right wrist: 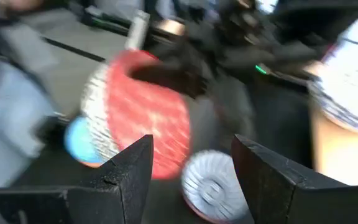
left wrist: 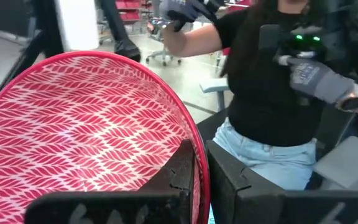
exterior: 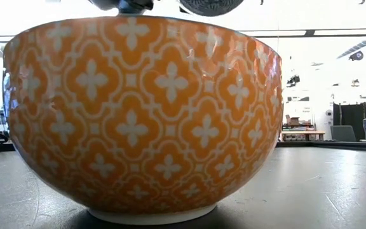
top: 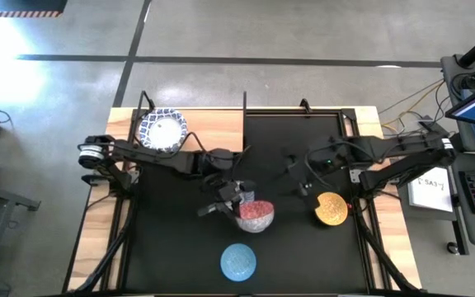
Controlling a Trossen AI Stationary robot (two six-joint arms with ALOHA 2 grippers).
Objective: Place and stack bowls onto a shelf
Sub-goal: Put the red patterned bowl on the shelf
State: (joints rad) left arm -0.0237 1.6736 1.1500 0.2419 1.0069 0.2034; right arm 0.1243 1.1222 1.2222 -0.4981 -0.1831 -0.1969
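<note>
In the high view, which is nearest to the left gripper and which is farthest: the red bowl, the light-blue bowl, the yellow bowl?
1. Red bowl: held at its rim by the left gripper, mid-table.
2. Light-blue bowl: at the front edge of the mat.
3. Yellow bowl: to the right, beside the right gripper, slightly farther.

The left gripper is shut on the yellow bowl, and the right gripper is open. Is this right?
Not quite. The left gripper is shut on the red bowl, as the left wrist view shows; the yellow bowl sits free on the mat. The right gripper is indeed open.
</note>
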